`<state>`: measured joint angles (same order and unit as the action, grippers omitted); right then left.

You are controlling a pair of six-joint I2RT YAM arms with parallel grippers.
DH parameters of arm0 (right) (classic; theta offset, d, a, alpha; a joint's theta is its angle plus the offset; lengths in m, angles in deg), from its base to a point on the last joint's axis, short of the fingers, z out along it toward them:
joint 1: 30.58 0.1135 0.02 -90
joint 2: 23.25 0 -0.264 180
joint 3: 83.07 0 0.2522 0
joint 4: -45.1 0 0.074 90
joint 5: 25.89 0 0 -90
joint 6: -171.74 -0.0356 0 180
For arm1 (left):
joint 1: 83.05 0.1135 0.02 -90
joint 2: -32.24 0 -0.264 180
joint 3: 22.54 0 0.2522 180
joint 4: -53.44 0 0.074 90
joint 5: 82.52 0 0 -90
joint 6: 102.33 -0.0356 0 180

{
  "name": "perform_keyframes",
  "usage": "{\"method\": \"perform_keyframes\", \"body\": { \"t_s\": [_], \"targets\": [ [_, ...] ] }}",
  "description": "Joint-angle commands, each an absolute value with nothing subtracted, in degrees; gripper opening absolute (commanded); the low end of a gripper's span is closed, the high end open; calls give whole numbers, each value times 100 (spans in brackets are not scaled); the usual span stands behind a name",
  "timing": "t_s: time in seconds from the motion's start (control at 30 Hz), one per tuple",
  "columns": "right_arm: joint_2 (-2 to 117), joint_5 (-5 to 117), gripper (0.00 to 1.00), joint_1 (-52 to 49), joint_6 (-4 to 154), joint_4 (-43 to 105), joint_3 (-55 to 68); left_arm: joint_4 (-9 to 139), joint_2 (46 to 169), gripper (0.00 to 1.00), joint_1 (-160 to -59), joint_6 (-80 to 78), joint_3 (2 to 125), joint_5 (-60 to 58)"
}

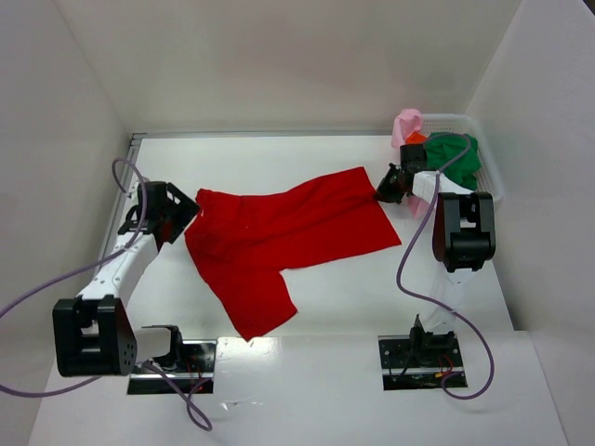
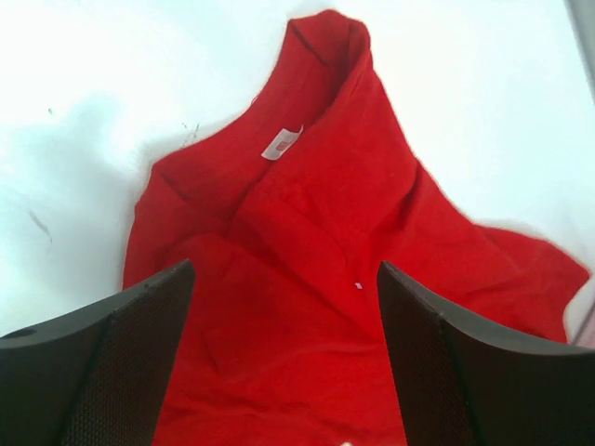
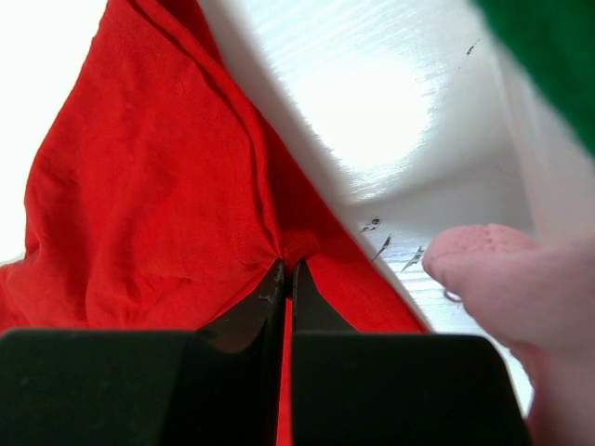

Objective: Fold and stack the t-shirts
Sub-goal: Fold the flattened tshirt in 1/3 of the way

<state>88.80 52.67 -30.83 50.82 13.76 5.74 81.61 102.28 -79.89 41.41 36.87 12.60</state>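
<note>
A bright red t-shirt lies spread and rumpled across the middle of the table. My left gripper hovers at its left edge, jaws wide apart over the red cloth near the collar label, holding nothing. My right gripper is shut on the shirt's far right corner, the red fabric bunched at its fingertips. A dark green t-shirt, a pale pink t-shirt and a bit of an orange t-shirt sit piled in the basket. The pink cloth and green cloth show beside my right gripper.
A white lattice basket stands at the back right corner. White walls close in the table on the left, back and right. Purple cables loop from both arms. The arm bases are at the near edge.
</note>
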Motion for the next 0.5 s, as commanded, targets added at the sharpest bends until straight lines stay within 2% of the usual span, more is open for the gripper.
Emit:
{"method": "perform_keyframes", "body": {
  "t_s": [0.0,0.13,0.17,0.23,0.47],
  "targets": [
    [8943,5286,2,-3067,5106,1271,654,7469,10640,86,-7919,3602,3859,766],
    [9056,5225,2,-3067,5106,1324,707,7072,11579,83,-7857,3180,3991,134],
    [9057,5225,2,-3067,5106,1324,707,7019,11721,78,-7857,3058,4069,-137],
    [9057,5225,2,-3067,5159,1324,707,6887,12089,74,-7857,2802,4254,-350],
    [9110,5225,2,-3067,5159,1324,760,6834,12592,64,-7752,2573,4492,-474]
  ]
}}
